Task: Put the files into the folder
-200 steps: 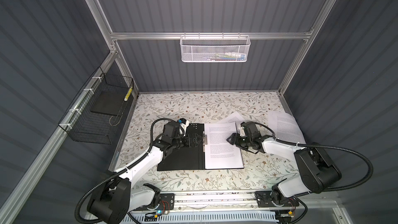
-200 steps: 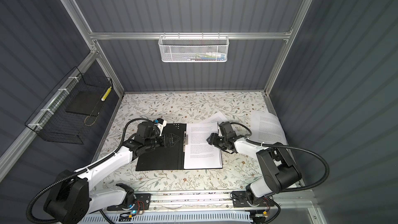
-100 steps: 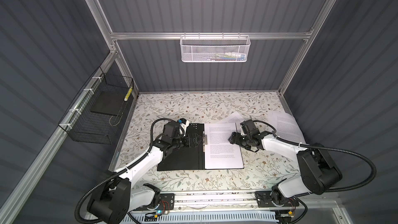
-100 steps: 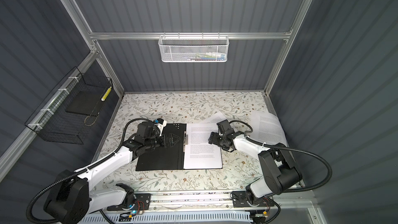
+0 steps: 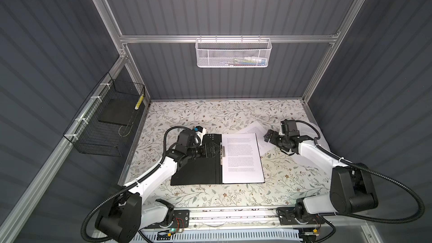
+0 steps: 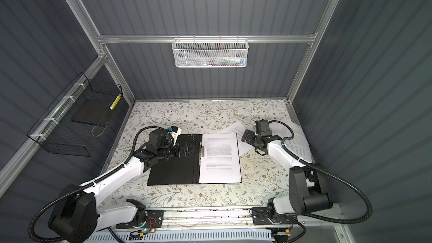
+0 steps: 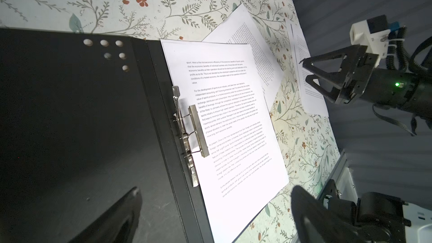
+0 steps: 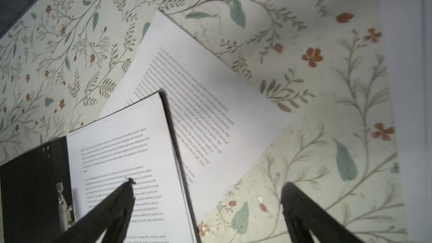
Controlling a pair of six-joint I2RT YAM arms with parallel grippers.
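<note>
Folder (image 5: 196,171) lies open & flat mid-table, black inside up, long axis left-to-right, spine w/ metal clip (image 7: 196,132) down the middle. One printed sheet (image 5: 243,160) sits on its R half, squared to the edges, text top at far end. 2nd sheet (image 5: 253,129) lies skewed, partly under folder's far-R corner; 3rd sheet (image 6: 298,143) by R wall. L gripper (image 5: 217,151): jaws wide, empty, over the clip. R gripper (image 8: 209,183): jaws wide, empty, near that far-R corner. Bare floral tabletop (image 5: 210,113) beyond far & near edges.

The left gripper (image 5: 216,151) and right gripper (image 5: 268,136) hover low, pointed toward each other (jaws spread wide on both).
</note>
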